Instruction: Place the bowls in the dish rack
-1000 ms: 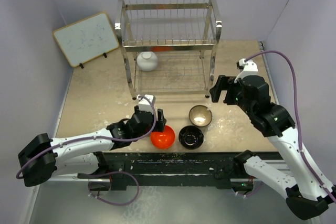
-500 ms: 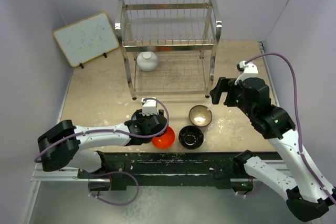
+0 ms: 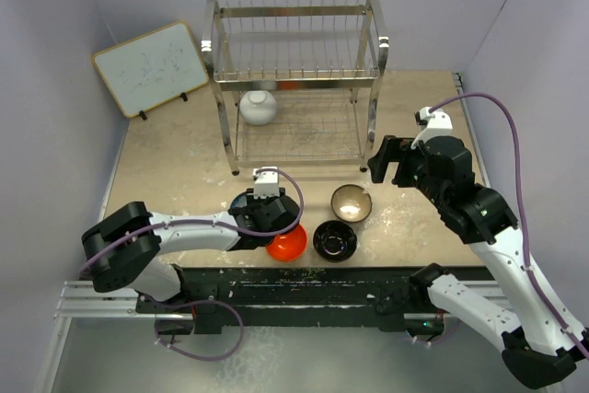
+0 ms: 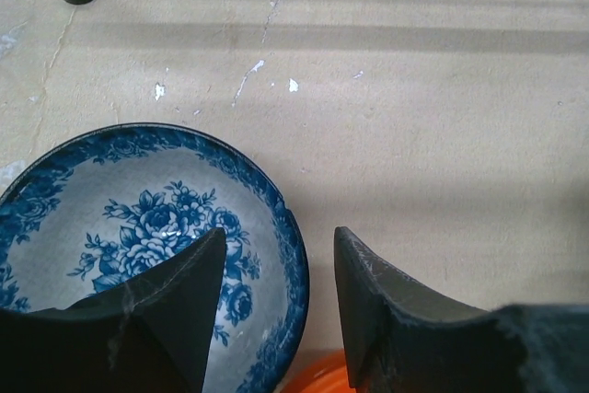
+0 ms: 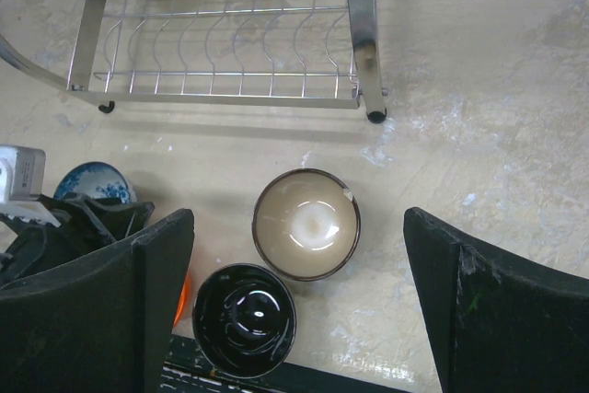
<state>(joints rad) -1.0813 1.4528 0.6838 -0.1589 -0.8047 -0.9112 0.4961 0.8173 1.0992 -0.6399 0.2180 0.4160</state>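
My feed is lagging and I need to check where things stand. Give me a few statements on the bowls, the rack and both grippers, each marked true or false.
1. The white bowl sits on the lower shelf of the dish rack. True.
2. The left gripper is shut on the orange bowl. False: it is open, straddling the rim of the blue-and-white bowl.
3. The black bowl is stacked inside the tan bowl. False: each rests on the table, beside the other.
4. The right gripper is open and holds nothing. True.
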